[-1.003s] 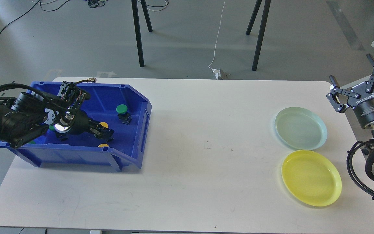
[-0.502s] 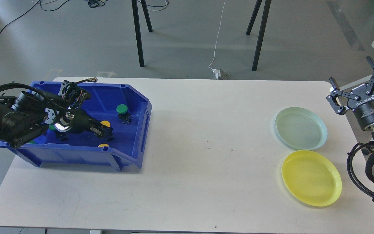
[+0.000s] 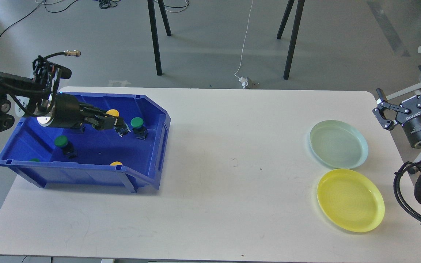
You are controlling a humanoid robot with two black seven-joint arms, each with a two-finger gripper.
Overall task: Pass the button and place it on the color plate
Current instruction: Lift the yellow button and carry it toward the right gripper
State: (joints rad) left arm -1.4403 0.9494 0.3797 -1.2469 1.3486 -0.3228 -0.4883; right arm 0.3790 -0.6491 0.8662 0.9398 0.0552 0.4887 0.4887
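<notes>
Head view: left gripper [image 3: 113,122] hangs over the blue bin [image 3: 152,109] at about ten o'clock on the white table [image 3: 210,204], its fingers clamped on the button [image 3: 114,116]. That button's yellow cap shows just above the fingertips, and its dark body sticks out toward three o'clock, lifted clear of the bin floor. Just beside it, at three o'clock, stands a green-capped button [image 3: 137,126], close enough that I cannot tell whether the two touch. Another green-capped button [image 3: 63,144] sits lower in the bin toward eight o'clock, and a second yellow cap [image 3: 116,163] peeks over the bin's near wall at six o'clock. A sliver of green [image 3: 34,160] shows at the near left corner.

Across the table, well apart from the bin, the color plate [image 3: 350,200] lies at about four o'clock, bare inside. The pale green plate [image 3: 338,144] lies just beyond it toward twelve o'clock, their rims nearly meeting. The right gripper [image 3: 406,98] hovers off the table's right edge at three o'clock, fingers spread wide and holding nothing.
</notes>
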